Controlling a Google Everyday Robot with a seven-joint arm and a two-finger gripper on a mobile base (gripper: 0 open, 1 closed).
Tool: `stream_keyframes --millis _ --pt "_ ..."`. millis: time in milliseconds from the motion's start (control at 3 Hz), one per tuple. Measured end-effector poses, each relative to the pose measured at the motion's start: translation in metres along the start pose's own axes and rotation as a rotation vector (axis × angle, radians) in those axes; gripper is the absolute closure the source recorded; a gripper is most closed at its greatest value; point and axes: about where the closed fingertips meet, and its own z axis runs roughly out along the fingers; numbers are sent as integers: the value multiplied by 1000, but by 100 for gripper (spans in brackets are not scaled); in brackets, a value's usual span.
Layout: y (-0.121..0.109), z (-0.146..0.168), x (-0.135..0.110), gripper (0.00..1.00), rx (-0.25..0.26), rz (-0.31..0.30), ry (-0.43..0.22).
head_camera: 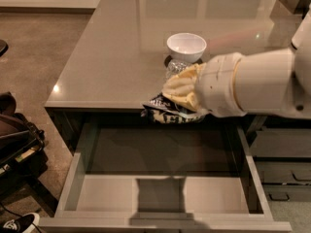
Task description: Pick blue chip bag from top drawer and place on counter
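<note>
My gripper point(167, 101) is shut on the blue chip bag point(167, 113), a crinkled dark-blue foil bag with white lettering. I hold it in the air at the level of the counter's front edge, above the back of the open top drawer point(160, 193). The drawer's light-grey floor is bare. The counter point(116, 52) lies just behind the bag. My white arm comes in from the right and covers part of the bag.
A white bowl point(186, 46) stands on the counter behind my gripper. A clear water bottle point(176, 67) lies beside it, mostly hidden by my arm. Dark drawers with handles point(282, 178) are at the right. A dark bag point(17, 140) sits on the floor at the left.
</note>
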Motion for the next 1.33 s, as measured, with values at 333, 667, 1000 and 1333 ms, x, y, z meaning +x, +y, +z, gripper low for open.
stream_keyframes --millis 333,667,1000,1333 --pt "-4 -14 -4 100 13 8 -20" --pt "-29 -19 -6 100 13 -3 -64" --pt "-68 16 -36 100 -34 -76 -170" --pt "-104 66 -54 100 -110 -107 -282"
